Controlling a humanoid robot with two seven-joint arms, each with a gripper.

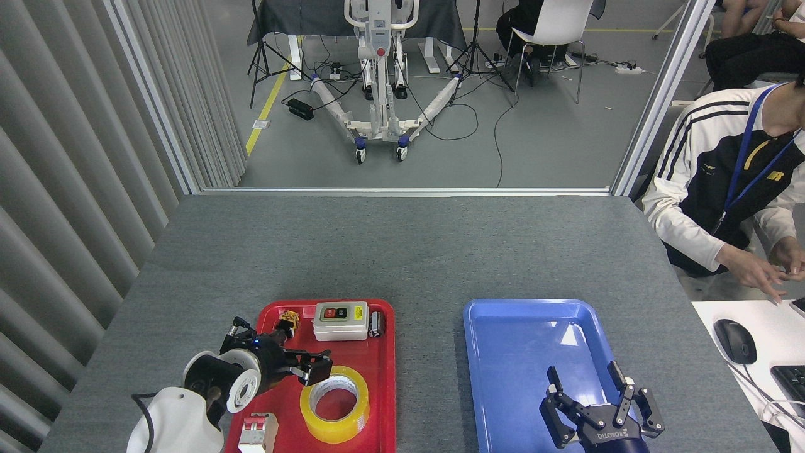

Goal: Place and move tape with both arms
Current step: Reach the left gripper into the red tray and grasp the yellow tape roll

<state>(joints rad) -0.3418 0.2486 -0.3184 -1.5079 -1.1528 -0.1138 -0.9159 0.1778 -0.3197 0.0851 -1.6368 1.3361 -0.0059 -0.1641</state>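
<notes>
Bench: one bench (402, 251) with a grey felt-like cover; it fills the lower part of the view, and its far edge meets a metal frame.
Room: behind the far edge lies a grey floor with one white wheeled stand (377, 75), tripods, cables and one white chair (553, 31); a ribbed grey wall runs along the left edge.
Person: one person in a white and black jacket (717, 182) sits beyond the right edge of the bench, hands reaching to a white desk with one black mouse (734, 340).
Trays: two. One red tray (380, 402) near the front edge, left of the middle; one blue tray (528, 340) near the front edge, right of the middle, and nothing lies in it.
Tape: one roll, the tape (334, 404), lies flat in the near half of the red tray, the hole facing up.
Other things in the red tray: one grey switch box (340, 320), one yellow push button (288, 318) and one small dark cylinder (376, 324) along the far rim; one white breaker (258, 431) at the near left corner.
Left end effector (314, 369): it hangs over the red tray, just at the far left rim of the tape; I cannot tell whether the fingers are spread or touching the roll.
Right end effector (597, 402): over the right side of the blue tray, the fingers spread wide, holding nothing.
</notes>
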